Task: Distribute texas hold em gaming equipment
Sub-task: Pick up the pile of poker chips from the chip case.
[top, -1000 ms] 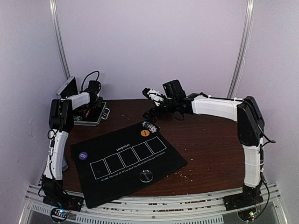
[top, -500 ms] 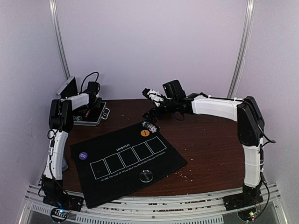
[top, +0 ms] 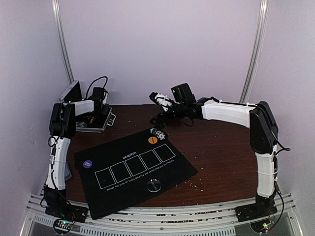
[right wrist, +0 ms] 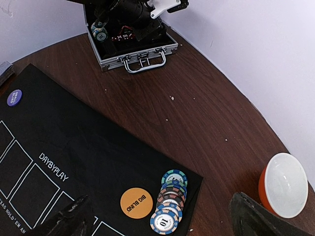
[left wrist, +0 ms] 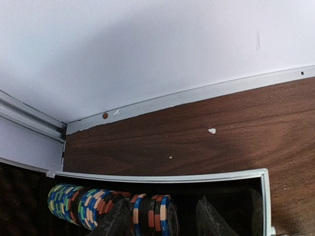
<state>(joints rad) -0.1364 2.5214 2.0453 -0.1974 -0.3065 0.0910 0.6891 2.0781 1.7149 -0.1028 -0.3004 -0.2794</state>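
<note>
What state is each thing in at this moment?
Case: open, lid up.
Case chips: stacked on edge inside.
Left pincer: open, straddling case chips.
Right pincer: open, empty.
Bowl: upright, empty.
Mat: flat, boxes empty.
Chip row: overlapped on mat corner.
Orange disc: label up.

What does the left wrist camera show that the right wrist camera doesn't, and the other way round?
Only the left wrist view: the left gripper straddling a group of striped chips, a gap beside one finger, plus the pale strip along the table's far edge.
Only the right wrist view: the black mat, purple disc, orange disc, chip row on the mat, white bowl, and the open, empty right gripper.
Both: the metal case, chips inside it, the brown table, the wall.
</note>
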